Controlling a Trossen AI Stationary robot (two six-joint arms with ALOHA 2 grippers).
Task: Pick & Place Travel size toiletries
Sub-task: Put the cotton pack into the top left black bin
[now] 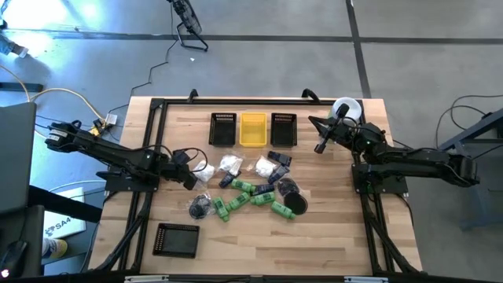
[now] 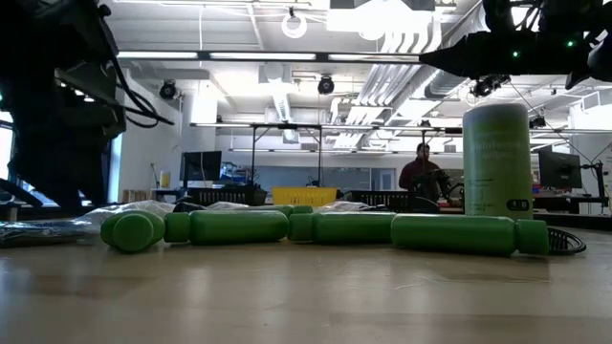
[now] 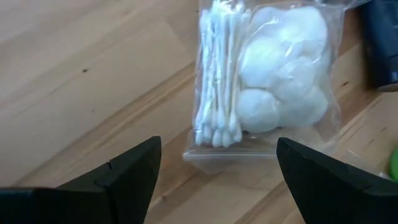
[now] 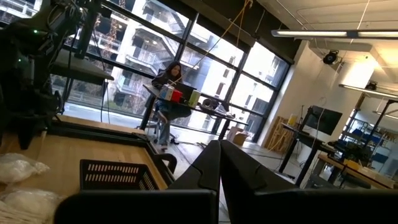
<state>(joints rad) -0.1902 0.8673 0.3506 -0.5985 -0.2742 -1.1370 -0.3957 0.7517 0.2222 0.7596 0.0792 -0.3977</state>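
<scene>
The travel size toiletries lie in a loose heap at the table's middle: white packets (image 1: 230,163), green bottles (image 1: 240,189), dark tubes (image 1: 279,159) and black round pieces (image 1: 295,203). In the low view the green bottles (image 2: 239,226) lie on their sides in a row. My left gripper (image 1: 191,178) is open and tipped downward over the leftmost packet (image 1: 206,170). In the left wrist view that clear packet of cotton swabs and cotton balls (image 3: 267,81) lies flat on the wood, with my left gripper (image 3: 217,174) just short of its near edge. My right gripper (image 1: 321,146) is shut, raised above the table's right part.
Two black bins (image 1: 222,129) (image 1: 283,129) flank a yellow bin (image 1: 252,129) at the table's far edge. Another black bin (image 1: 177,240) sits near the front left. A pale-green cylinder with a white lid (image 1: 346,110) stands at the far right. A person (image 2: 421,172) is in the room beyond.
</scene>
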